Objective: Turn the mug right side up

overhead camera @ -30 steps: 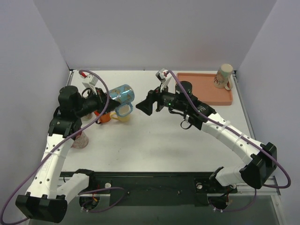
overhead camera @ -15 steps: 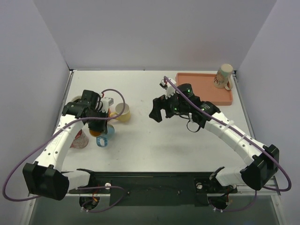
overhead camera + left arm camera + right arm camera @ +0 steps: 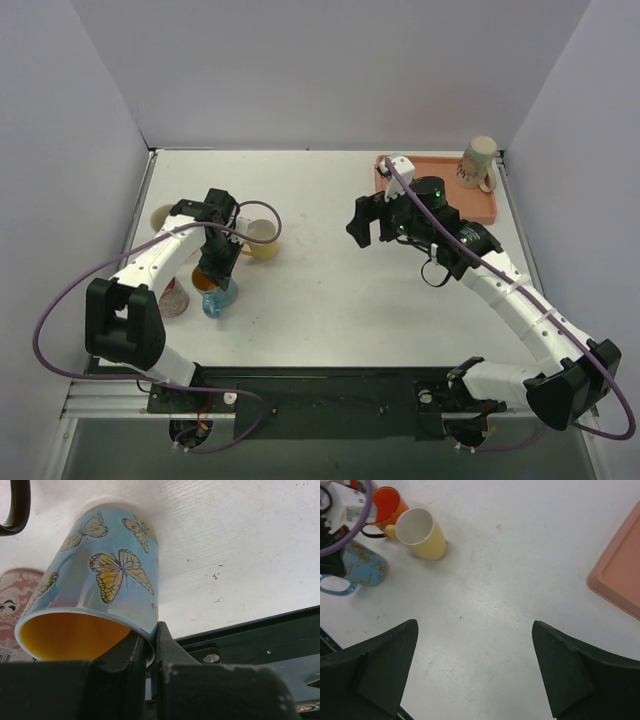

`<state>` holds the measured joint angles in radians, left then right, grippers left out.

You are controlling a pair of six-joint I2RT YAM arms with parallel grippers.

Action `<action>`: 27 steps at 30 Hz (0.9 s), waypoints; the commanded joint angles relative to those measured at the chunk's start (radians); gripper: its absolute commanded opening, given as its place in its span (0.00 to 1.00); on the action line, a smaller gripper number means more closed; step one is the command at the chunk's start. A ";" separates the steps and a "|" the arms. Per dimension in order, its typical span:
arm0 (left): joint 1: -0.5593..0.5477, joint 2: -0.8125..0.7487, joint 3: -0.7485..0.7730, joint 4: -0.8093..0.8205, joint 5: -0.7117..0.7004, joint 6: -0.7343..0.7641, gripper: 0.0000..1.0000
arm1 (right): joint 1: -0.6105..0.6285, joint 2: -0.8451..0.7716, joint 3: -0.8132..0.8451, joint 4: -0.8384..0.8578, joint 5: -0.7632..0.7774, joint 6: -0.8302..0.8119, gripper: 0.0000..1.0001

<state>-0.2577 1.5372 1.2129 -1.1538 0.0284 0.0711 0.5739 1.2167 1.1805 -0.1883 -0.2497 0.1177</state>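
Since counter [image 3: 330, 300] seems to bear base of blue butterfly mug [image 3: 102, 575], mouth-up under left claw [image 3: 151, 639], step looks like release. Left claw clenched on mug rim, one finger inside, one outside. Mug looks slightly tilted: seat base flat, then open, rise straight. Right claw [image 3: 474, 625] spread, empty, well apart. Pink cup [image 3: 15, 592] just beside left claw: avoid brushing.

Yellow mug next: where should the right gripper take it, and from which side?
Pinch the yellow mug by its wall at the rim, coming from above on the side away from its handle. Its mouth looks open upward, and the orange mug crowds the handle side.
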 commanded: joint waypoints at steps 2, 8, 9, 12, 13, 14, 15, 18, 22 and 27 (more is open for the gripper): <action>-0.014 -0.037 -0.003 0.032 -0.028 0.035 0.20 | -0.153 -0.034 -0.042 -0.017 0.072 -0.019 0.91; -0.014 -0.086 0.045 0.009 0.036 0.073 0.66 | -0.515 0.093 -0.029 -0.003 0.047 -0.110 0.90; -0.015 -0.119 0.056 0.008 0.041 0.091 0.66 | -0.570 0.160 0.013 0.000 0.029 -0.110 0.89; -0.014 -0.214 0.120 0.011 0.073 0.142 0.66 | -0.683 0.311 0.150 0.024 0.001 -0.151 0.82; -0.012 -0.232 0.134 0.026 0.077 0.151 0.66 | -0.712 0.387 0.184 0.021 0.010 -0.154 0.81; -0.014 -0.274 0.154 0.037 0.082 0.162 0.68 | -0.721 0.423 0.259 0.016 0.019 -0.179 0.78; -0.012 -0.296 0.168 0.058 0.087 0.170 0.68 | -0.733 0.491 0.293 0.016 0.044 -0.194 0.76; -0.014 -0.371 0.186 0.135 0.114 0.182 0.70 | -0.756 0.612 0.436 0.016 0.078 -0.278 0.73; -0.012 -0.446 0.171 0.247 0.169 0.187 0.72 | -0.807 0.759 0.566 0.023 0.063 -0.312 0.72; -0.011 -0.497 0.116 0.367 0.196 0.197 0.74 | -0.826 0.859 0.608 0.095 0.043 -0.389 0.72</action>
<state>-0.2714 1.0607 1.3636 -0.9340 0.1730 0.2447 -0.2317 2.0415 1.7374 -0.1532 -0.1905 -0.1715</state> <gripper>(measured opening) 0.735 0.719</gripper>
